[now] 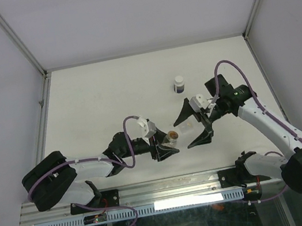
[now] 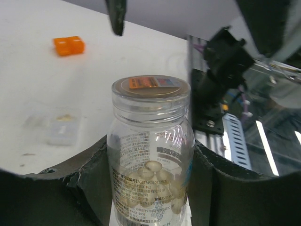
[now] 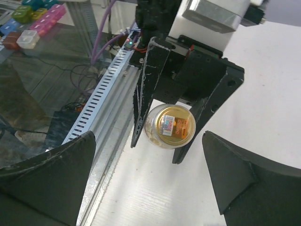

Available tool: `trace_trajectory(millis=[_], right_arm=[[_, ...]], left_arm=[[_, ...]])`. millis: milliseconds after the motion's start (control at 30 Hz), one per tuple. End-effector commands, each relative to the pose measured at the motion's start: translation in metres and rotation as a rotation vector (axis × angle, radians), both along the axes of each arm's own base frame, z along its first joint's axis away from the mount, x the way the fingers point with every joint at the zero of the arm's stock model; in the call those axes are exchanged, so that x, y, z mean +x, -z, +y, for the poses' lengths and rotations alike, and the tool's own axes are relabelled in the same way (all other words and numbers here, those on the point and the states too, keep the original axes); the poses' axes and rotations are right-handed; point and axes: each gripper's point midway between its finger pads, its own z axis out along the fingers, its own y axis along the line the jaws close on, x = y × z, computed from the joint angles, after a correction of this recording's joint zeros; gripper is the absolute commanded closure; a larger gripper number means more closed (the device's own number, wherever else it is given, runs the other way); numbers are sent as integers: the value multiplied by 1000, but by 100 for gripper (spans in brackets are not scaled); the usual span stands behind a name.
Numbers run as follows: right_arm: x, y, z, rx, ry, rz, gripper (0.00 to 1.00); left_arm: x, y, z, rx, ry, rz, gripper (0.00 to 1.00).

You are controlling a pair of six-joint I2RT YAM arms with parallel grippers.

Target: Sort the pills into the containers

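- Clear vial (image 2: 150, 155) with pale pills (image 2: 151, 182) inside is clasped by the left gripper (image 1: 169, 143), low in the centre of the top view.
- The right gripper (image 1: 182, 135) is spread wide just beside it, nothing held.
- The flat transparent box (image 2: 61, 129) is laid on the table (image 1: 106, 91), at left in the left wrist view.

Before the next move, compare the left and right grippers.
The left gripper is shut on the clear vial of pale pills; the right gripper holds nothing. The left gripper's jaws sit close around the vial; the right gripper's are spread wide. Both are black, two-fingered and face each other.
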Motion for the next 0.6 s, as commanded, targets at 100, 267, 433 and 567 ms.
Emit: trace_trajectory(millis=[100, 267, 433, 567], right_arm=[[-26, -4, 3, 107, -113, -44, 5], [-30, 4, 9, 80, -143, -16, 14], [-29, 11, 14, 41, -152, 17, 29], [-28, 14, 17, 26, -153, 31, 36]], left_arm=[[-39, -32, -15, -97, 295, -41, 100], [-38, -34, -19, -101, 306, -40, 100], [-37, -36, -20, -105, 306, -43, 100], [-38, -36, -19, -109, 305, -44, 100]])
